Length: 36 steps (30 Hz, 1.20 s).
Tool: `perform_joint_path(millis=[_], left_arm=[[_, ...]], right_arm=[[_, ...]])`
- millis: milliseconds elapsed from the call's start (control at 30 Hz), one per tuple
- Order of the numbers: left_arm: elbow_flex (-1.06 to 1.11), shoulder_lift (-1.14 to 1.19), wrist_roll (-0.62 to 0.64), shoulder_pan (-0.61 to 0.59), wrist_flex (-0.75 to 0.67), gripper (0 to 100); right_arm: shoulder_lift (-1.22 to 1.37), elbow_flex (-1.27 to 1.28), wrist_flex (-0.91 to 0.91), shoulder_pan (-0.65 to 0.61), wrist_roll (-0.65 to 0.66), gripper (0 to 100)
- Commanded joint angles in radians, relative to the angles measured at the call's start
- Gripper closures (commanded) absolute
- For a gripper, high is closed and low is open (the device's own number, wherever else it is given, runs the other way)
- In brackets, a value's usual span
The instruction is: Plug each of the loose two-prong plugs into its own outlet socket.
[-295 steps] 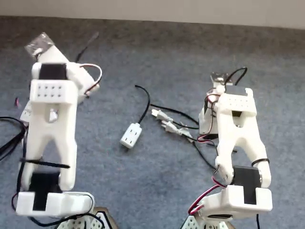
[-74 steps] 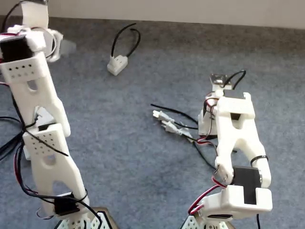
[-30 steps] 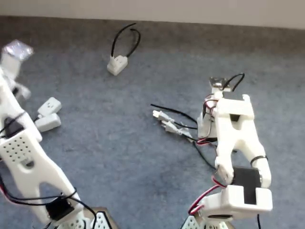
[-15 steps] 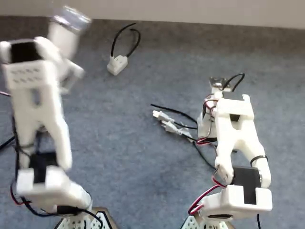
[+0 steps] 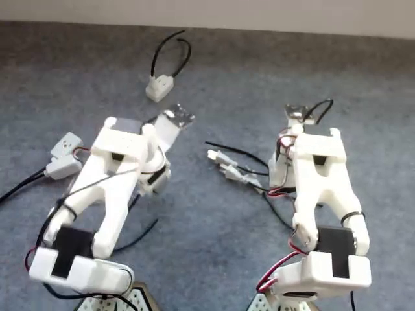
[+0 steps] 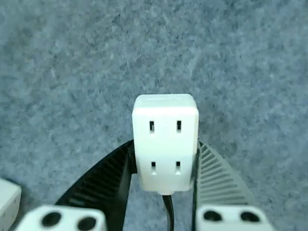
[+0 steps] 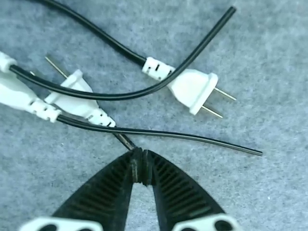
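We judge the step in hand to be the next pairing of a socket with a plug; one plug is already seated. The left hand (image 6: 165, 147) pinches a socket (image 6: 165, 120) by its two side walls, slots facing the wrist camera, its cord running back between the fingers (image 6: 110, 175). In the high view this hand (image 5: 171, 122) sits left of centre over the surface (image 5: 214, 246); we cannot tell whether the socket is lifted clear of it. The plugs (image 5: 220, 162) lie on the surface between the arms, near the right arm. The right hand (image 7: 140, 166) is pressed together and empty, its tips just beside a black cord (image 7: 192, 139). The nearest free plug (image 7: 193, 89) lies just beyond that cord, prongs unobstructed. We judge that the next move calls for the right hand to spread and close on the plug body, not on the cord, then line both prongs up with one slot pair while the left hand braces the socket. Spare sockets wait at the left (image 5: 65, 155).
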Motion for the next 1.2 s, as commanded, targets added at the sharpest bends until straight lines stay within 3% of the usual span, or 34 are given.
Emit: perform_joint_path(millis=[0,100,233,500,667,800,967,1167], left_arm=[[0.005,0.107,0.092,0.012,-0.120,84],[-0.008,0.171,0.219,0.012,-0.146,75],[-0.044,0.200,0.256,0.004,-0.141,75],[-0.053,0.191,0.256,-0.087,-0.135,75],[-0.047,0.163,0.262,-0.133,-0.193,75],[0.004,0.096,0.325,-0.170,-0.233,82],[0.099,0.024,0.322,-0.145,-0.281,85],[0.130,0.008,0.322,-0.119,-0.285,81]], right_arm=[[-0.015,-0.010,0.001,0.005,-0.006,99.2],[-0.016,-0.041,0.033,0.004,-0.003,99.2],[-0.016,-0.183,0.165,-0.054,0.031,99.2],[-0.016,-0.395,0.486,-0.295,0.416,99.2],[-0.007,-0.331,0.481,-0.321,0.695,99.2],[-0.005,-0.294,0.475,-0.321,0.819,99.1],[-0.004,-0.285,0.375,-0.320,0.829,90.2],[0.077,-0.248,0.255,-0.335,0.816,89.6]])
